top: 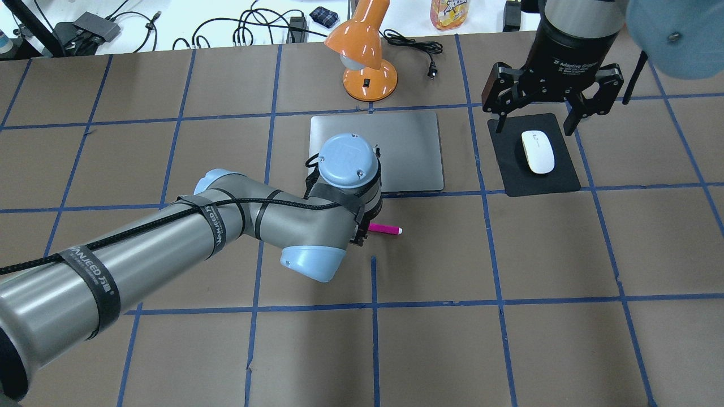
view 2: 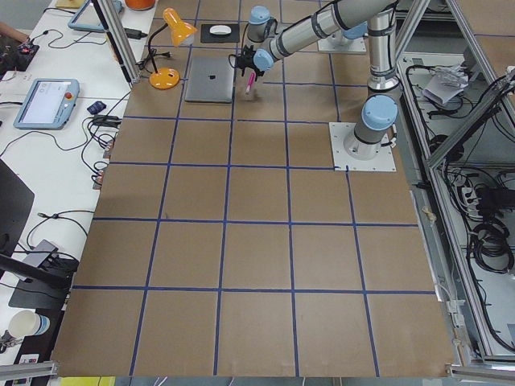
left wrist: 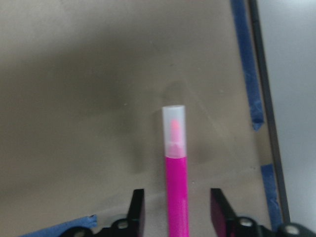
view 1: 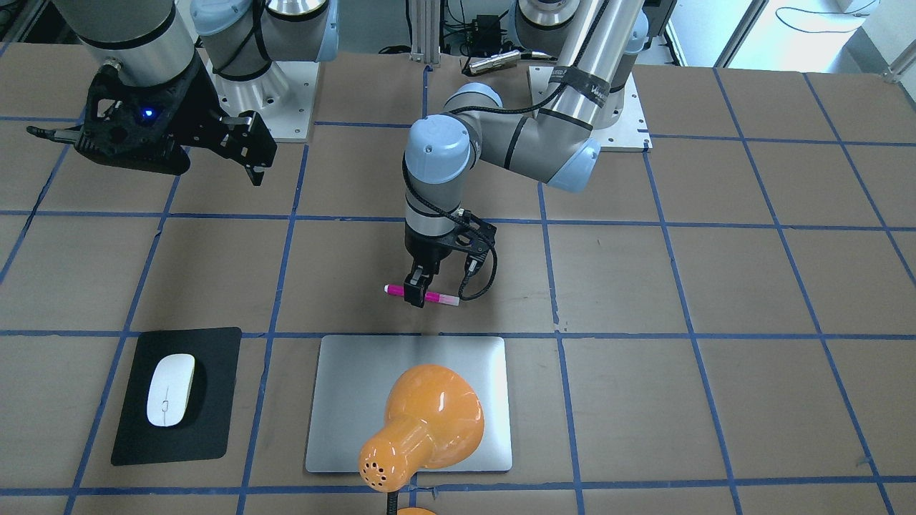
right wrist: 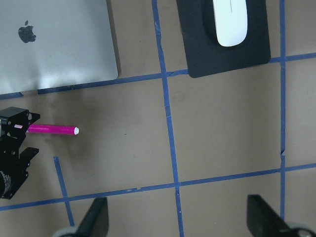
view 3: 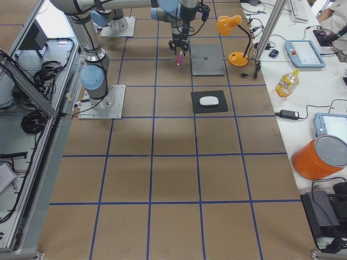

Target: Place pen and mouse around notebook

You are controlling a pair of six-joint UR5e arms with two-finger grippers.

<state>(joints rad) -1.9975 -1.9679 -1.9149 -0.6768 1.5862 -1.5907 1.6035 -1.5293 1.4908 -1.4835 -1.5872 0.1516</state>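
The magenta pen (view 1: 444, 298) lies level just off the robot-side edge of the silver notebook (view 1: 343, 400). My left gripper (view 1: 417, 293) points straight down over it. In the left wrist view its fingers (left wrist: 138, 210) stand either side of the pen (left wrist: 177, 173) with a gap on each side, so it is open. Whether the pen rests on the table I cannot tell. The white mouse (top: 537, 151) sits on a black mat (top: 565, 181) beside the notebook (top: 407, 147). My right gripper (top: 531, 118) hangs open high above the bare table on my side of the mat, holding nothing.
An orange desk lamp (top: 367, 56) stands at the notebook's far edge, its shade leaning over the notebook. Cables, a bottle and tablets lie on the white bench beyond the table. Blue tape lines grid the brown table (top: 509, 339).
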